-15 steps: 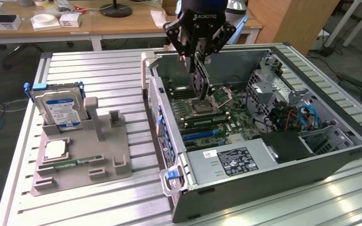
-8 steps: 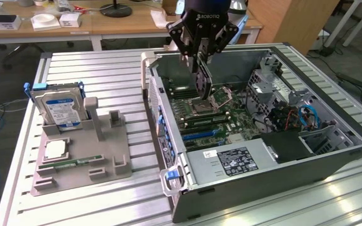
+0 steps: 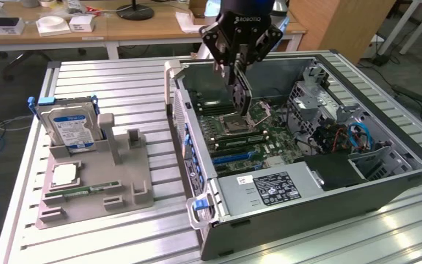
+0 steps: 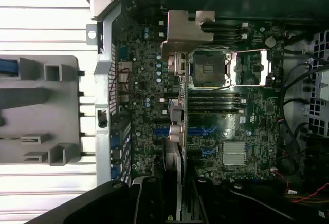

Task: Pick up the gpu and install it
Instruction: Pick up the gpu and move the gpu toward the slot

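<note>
The gpu (image 3: 242,98), a thin dark card with a silver end bracket, hangs on edge inside the open computer case (image 3: 387,181), above the motherboard (image 3: 251,135). My gripper (image 3: 237,59) is shut on its upper edge. In the wrist view the gpu (image 4: 177,131) appears edge-on, its silver bracket (image 4: 187,26) over the board near the CPU socket (image 4: 208,70). The gripper (image 4: 177,196) clamps the card between its dark fingers (image 4: 149,201). Blue expansion slots (image 4: 205,130) lie on the motherboard (image 4: 144,75) beside the card's edge; the card sits in no slot.
A grey holder tray (image 3: 134,181) on the slatted table at the exterior view's left carries a blue-labelled hard drive (image 3: 68,129), a CPU chip (image 3: 64,175) and a memory stick (image 3: 86,190). A power supply (image 3: 270,190) and cables (image 3: 357,137) crowd the case.
</note>
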Motion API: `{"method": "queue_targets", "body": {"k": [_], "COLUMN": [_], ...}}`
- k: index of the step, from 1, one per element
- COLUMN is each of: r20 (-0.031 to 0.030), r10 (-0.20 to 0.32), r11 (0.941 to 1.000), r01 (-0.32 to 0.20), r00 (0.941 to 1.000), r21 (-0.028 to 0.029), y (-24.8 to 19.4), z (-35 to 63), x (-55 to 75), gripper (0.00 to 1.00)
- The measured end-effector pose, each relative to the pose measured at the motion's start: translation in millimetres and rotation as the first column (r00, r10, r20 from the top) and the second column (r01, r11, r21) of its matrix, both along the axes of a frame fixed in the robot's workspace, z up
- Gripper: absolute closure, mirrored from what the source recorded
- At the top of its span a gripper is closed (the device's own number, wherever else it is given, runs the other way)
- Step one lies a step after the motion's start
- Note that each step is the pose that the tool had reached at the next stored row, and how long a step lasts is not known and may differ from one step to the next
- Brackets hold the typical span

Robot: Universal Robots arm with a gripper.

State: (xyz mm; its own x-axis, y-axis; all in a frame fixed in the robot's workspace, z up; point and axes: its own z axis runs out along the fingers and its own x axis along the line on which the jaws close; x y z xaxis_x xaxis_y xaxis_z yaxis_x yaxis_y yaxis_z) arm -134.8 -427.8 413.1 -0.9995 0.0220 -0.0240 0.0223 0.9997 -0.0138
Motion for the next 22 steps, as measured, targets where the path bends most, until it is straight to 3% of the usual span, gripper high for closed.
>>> {"method": "queue_targets", "body": {"k": [22], "r20": [0.0], "r10": [0.0], "r11": [1.0], "r01": [0.0], "r00": [1.0], "r21": [0.0], "y": [0.0], "z": [0.0], "x": [21.2], "gripper": [0.74]}}
